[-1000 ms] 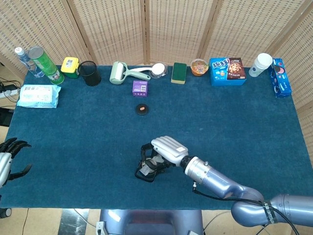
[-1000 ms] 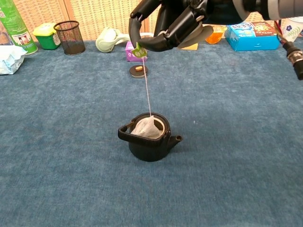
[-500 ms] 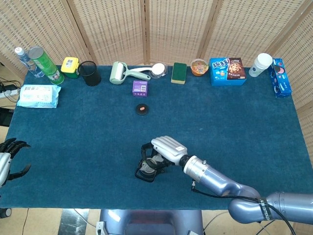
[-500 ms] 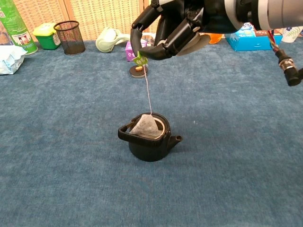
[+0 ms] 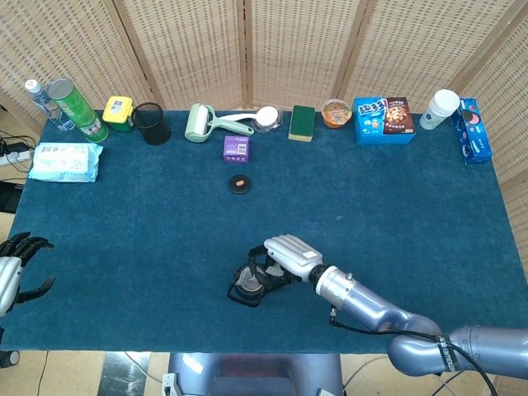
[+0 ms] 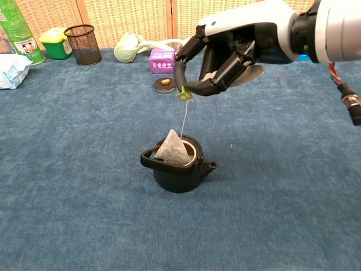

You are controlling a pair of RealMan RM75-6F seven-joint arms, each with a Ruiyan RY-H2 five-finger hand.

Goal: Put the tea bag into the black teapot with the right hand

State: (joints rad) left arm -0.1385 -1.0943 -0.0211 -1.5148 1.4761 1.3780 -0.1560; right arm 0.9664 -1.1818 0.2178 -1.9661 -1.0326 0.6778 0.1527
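One pale, pyramid-shaped tea bag (image 6: 171, 147) sits point-up in the mouth of the squat black teapot (image 6: 177, 171), its thin string rising to a small green tag (image 6: 184, 95). The right robot hand (image 6: 225, 56) pinches that tag above the teapot. The teapot's spout points right; open blue carpeted surface (image 6: 67, 169) surrounds the teapot. The left robot hand (image 5: 18, 268), far left of the teapot, holds nothing, fingers apart.

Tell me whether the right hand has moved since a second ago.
Yes. In the chest view the right hand has dropped lower and shifted right, closer to the teapot.
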